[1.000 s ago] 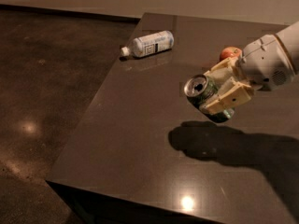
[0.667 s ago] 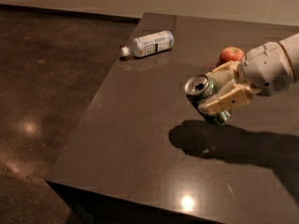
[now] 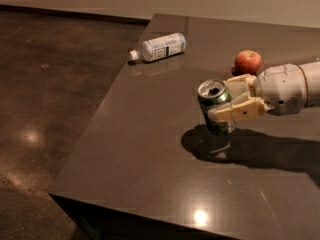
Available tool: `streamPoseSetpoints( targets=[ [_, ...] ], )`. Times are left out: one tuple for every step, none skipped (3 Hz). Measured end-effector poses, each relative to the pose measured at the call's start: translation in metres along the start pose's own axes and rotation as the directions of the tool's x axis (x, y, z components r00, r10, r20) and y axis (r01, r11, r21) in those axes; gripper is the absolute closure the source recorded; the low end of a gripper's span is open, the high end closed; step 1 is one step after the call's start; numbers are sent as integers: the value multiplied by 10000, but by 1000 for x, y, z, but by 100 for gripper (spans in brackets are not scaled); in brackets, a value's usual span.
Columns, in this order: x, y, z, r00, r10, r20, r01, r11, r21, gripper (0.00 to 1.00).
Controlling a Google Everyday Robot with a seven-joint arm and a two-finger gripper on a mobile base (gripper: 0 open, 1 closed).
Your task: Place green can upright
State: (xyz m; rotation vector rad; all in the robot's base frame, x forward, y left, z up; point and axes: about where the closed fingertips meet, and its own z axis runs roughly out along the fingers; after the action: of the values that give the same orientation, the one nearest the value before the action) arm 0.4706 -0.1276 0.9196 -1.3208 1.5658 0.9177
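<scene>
The green can (image 3: pixel 213 98) hangs over the dark worktop (image 3: pixel 145 134). The claw (image 3: pixel 225 104) is clamped across its body. The pull-tab end faces up and toward the camera, so the can leans rather than standing plumb. Its base seems clear of the surface, above its own shadow (image 3: pixel 210 145).

In my judgement, the main risk is an early release. Let go at this tilt or height, the can would likely land on its bottom rim, tip over and roll, perhaps toward the worktop's near edge. Pressing down while tilted could also make it skid sideways in the grip.

The red apple (image 3: pixel 248 61) sits just behind the claw. The plastic bottle (image 3: pixel 159 47) lies well apart and is no obstacle.
</scene>
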Motion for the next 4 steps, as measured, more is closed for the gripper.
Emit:
streamPoseSetpoints(
  targets=[
    [4,-3,0,9961,275,842,-281,9996,61,100],
    [7,-4,1,9911,303,1296,-294,9995,-88,100],
    [11,-5,3,9826,365,1822,-305,9989,-358,86],
    [12,-4,5,9710,514,2334,-363,9970,-684,63]
  ],
)
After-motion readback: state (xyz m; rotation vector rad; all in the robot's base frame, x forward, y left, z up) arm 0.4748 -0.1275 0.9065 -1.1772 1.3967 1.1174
